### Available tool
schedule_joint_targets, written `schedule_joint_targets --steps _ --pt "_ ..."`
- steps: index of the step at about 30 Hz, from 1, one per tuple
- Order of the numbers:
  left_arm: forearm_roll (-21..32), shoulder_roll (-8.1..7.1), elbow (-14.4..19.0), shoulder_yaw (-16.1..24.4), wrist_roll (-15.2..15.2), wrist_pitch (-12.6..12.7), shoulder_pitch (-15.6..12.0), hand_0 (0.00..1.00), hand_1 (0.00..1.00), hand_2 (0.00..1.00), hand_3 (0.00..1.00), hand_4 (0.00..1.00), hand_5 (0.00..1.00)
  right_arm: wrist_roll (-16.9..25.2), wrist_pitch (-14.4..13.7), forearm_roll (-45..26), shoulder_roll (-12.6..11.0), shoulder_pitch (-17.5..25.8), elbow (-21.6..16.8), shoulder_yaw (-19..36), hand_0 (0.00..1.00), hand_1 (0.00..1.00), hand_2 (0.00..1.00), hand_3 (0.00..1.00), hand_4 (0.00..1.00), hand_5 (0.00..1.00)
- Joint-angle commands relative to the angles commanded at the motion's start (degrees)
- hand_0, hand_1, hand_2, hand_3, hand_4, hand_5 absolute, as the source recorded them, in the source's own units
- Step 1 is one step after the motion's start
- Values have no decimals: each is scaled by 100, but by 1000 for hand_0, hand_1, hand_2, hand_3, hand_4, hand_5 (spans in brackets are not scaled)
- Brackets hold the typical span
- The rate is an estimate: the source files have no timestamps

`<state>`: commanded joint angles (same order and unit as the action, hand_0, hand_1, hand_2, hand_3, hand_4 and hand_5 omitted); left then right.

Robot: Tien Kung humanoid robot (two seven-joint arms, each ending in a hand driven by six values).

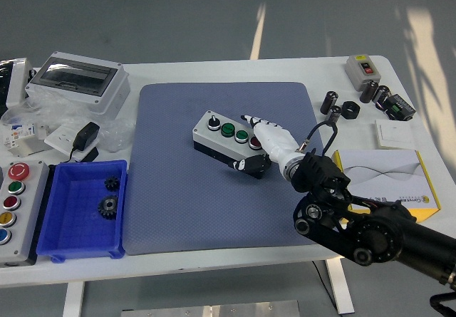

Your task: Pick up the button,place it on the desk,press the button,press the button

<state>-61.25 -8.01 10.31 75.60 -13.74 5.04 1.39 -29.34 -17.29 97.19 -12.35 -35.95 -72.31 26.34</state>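
Note:
The button box (pixel 222 137) is a grey oblong case lying at an angle on the blue mat (pixel 178 189), near the mat's middle. Its top carries a black knob, two green buttons and a red button. My right hand (pixel 251 144) comes in from the lower right and sits on the box's right end. Its white fingers (pixel 265 129) lie across the top by the red button, and the black thumb (pixel 252 164) presses the front side, so the hand is shut on the box. The box looks to be resting on the mat. My left arm is out of the picture.
A blue bin (pixel 82 240) holding two black gears stands at the mat's left, with a coloured-button panel (pixel 16 203) beyond it. A grey enclosure (pixel 78 78) and adapter (pixel 86 135) sit back left. A small switch box (pixel 367 68), black cylinders (pixel 333 103) and a yellow-white carton (pixel 388 176) lie to the right.

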Motion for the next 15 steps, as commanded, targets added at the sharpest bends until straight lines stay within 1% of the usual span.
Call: schedule_joint_targets --steps 2,3,8,9,14,15 --pt "-3 -1 0 2 2 0 3 625 581 557 617 640 206 5 -18 -13 3 -3 18 -7 721 823 843 998 959 333" --pt "-5 -1 0 3 4 0 5 625 581 557 617 640 205 8 -32 -22 5 -4 30 -10 510 720 749 987 938 307" --pt "5 -1 0 -12 12 -4 6 625 581 557 617 640 205 73 -207 -76 27 2 134 -54 510 720 749 987 938 307" --pt "9 -1 0 -15 13 -4 5 625 581 558 617 639 205 81 -243 -78 31 5 153 -64 351 602 653 898 857 191" --pt "21 -5 0 -26 23 -6 -5 625 581 558 617 639 205 69 -385 -14 47 27 240 -128 351 602 653 898 857 191" --pt "19 -6 0 -24 25 -6 -6 625 581 557 617 639 205 66 -399 7 48 32 247 -135 267 498 540 773 764 155"
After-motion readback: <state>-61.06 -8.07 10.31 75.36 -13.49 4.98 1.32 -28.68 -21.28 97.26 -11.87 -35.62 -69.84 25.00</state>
